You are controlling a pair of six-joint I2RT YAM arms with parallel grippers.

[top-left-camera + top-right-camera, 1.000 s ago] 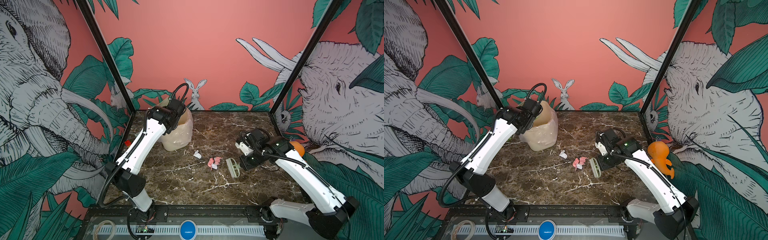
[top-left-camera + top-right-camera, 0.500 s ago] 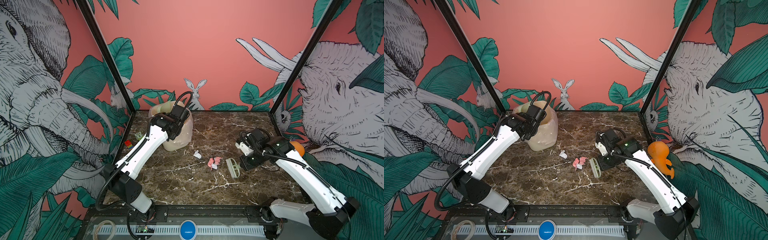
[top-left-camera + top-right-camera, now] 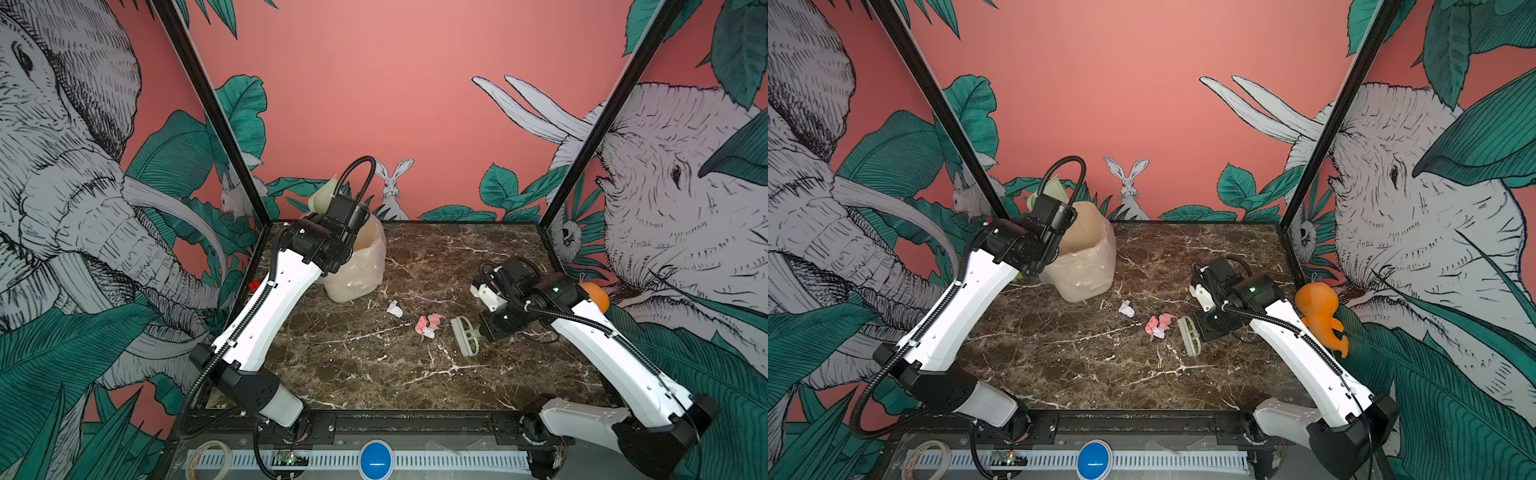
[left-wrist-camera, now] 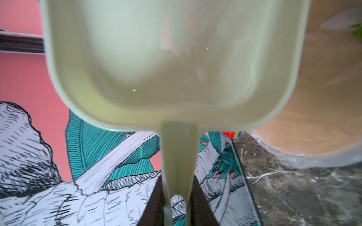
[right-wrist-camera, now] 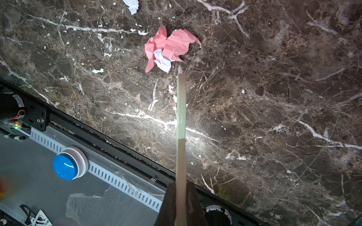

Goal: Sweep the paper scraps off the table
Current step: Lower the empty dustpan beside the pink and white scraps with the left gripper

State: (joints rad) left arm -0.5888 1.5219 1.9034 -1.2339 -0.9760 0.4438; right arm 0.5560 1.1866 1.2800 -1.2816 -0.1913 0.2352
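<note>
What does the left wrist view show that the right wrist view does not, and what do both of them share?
Only the left wrist view: the pale green dustpan with its handle between the left fingers, the tan bin, a colourful block and the painted wall.
Only the right wrist view: the brush, seen edge-on in the right fingers, the pink and white paper scraps just beyond its tip, and a blue button.
Both: the marble table, and fingers shut on a tool.
</note>
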